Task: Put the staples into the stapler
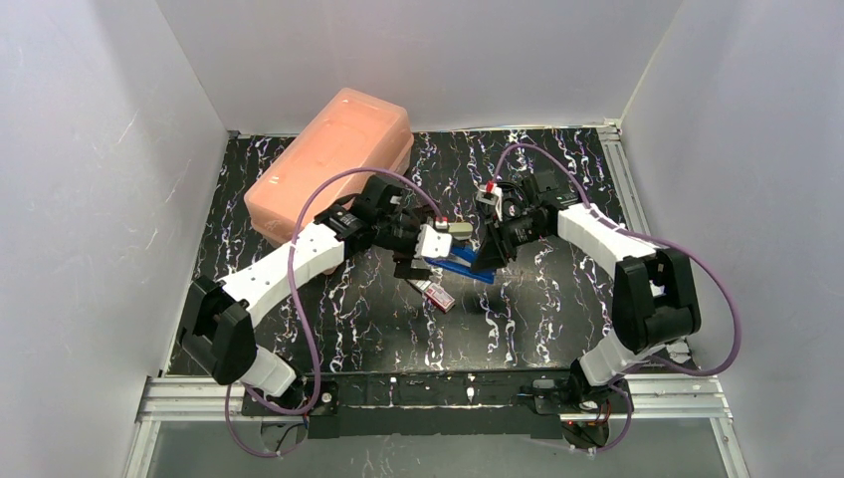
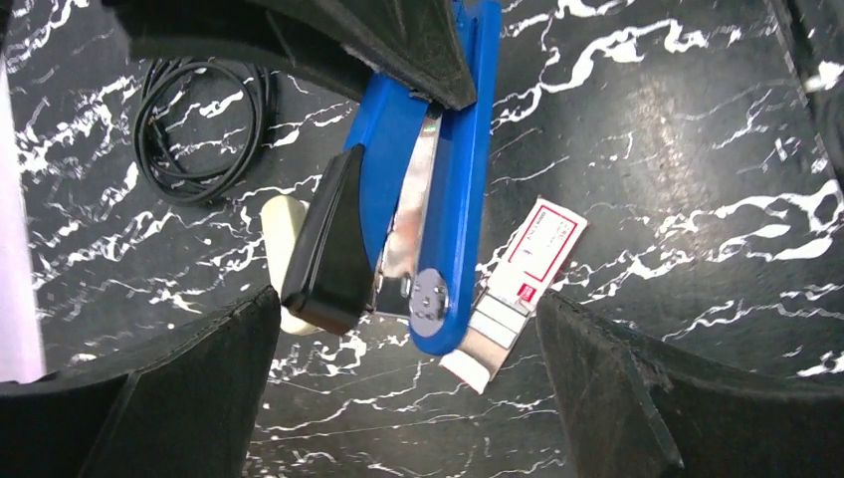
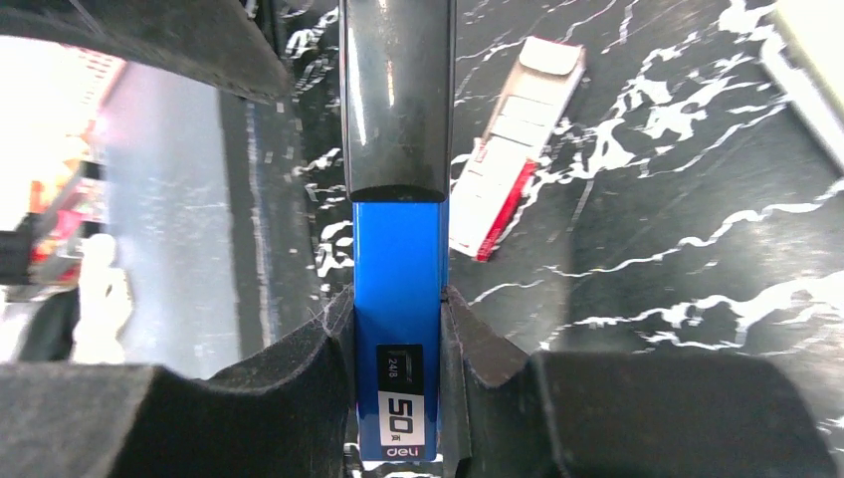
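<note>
Padded black fingers of the right gripper (image 3: 398, 334) clench the blue stapler (image 3: 398, 249) at its labelled end, likely to steady it for loading. Over the stapler's front end, the left gripper (image 2: 403, 304) hangs spread wide, grasping nothing. The stapler's black top stands away from its metal channel. The staples (image 2: 526, 267), a small red-and-white box, lie on the table (image 2: 647, 149) just beside that front end.

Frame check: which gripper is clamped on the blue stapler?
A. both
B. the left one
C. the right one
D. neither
C: the right gripper has its fingers pressed against both sides of the stapler, while the left gripper stands wide open over it.
</note>
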### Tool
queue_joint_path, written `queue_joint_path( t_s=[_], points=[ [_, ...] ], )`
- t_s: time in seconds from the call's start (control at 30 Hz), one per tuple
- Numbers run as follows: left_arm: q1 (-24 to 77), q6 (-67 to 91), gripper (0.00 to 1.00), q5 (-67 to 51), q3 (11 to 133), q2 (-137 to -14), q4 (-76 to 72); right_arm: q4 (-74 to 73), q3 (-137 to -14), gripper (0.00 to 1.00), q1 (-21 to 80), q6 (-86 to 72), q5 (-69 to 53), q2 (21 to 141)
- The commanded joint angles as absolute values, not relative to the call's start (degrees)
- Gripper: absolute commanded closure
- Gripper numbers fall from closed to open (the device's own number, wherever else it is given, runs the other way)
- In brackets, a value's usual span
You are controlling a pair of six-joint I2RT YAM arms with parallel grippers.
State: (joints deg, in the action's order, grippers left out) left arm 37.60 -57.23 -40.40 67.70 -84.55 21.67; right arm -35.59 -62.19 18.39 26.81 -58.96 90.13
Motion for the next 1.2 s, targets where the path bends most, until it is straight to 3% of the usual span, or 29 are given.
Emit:
queue_joint_path(
  t_s=[0.0, 0.57, 0.8, 0.87, 0.93, 0.97, 1.0, 1.03, 1.17],
  points=[
    [40.7, -67.3, 0.01, -33.2, 70.0, -83.3, 25.5, -36.2, -64.0, 0.99, 18.3, 20.9, -69.9, 91.8],
    [45.3, -74.4, 0.02, -19.6, 67.0, -85.8, 19.1, -22.9, -59.0, 0.99, 19.6, 7.5, -73.2, 90.1],
    [46.1, -78.6, 0.10, -16.9, 63.7, -86.0, 17.2, -21.9, -58.8, 0.99, 19.7, 6.4, -73.4, 89.9],
    [46.3, -78.9, 0.17, -16.4, 62.9, -86.1, 16.4, -21.3, -58.5, 0.99, 19.8, 6.1, -73.3, 89.8],
    [46.5, -79.0, 0.36, -16.0, 62.2, -86.1, 15.9, -20.2, -58.0, 0.99, 19.8, 5.3, -73.2, 89.4],
    [46.5, -78.7, 0.50, -16.1, 62.1, -86.0, 15.5, -19.5, -57.7, 0.99, 19.8, 4.9, -73.0, 89.2],
    [46.5, -77.5, 0.86, -15.9, 62.1, -85.8, 15.1, -18.8, -57.3, 0.99, 19.7, 4.4, -72.7, 88.9],
    [46.5, -76.2, 1.00, -15.9, 62.1, -85.7, 14.6, -18.0, -56.7, 0.99, 19.7, 3.8, -72.4, 88.6],
    [46.6, -74.7, 1.00, -16.2, 61.8, -85.0, 14.4, -15.0, -55.1, 0.99, 19.8, 1.8, -70.9, 87.1]
  ],
)
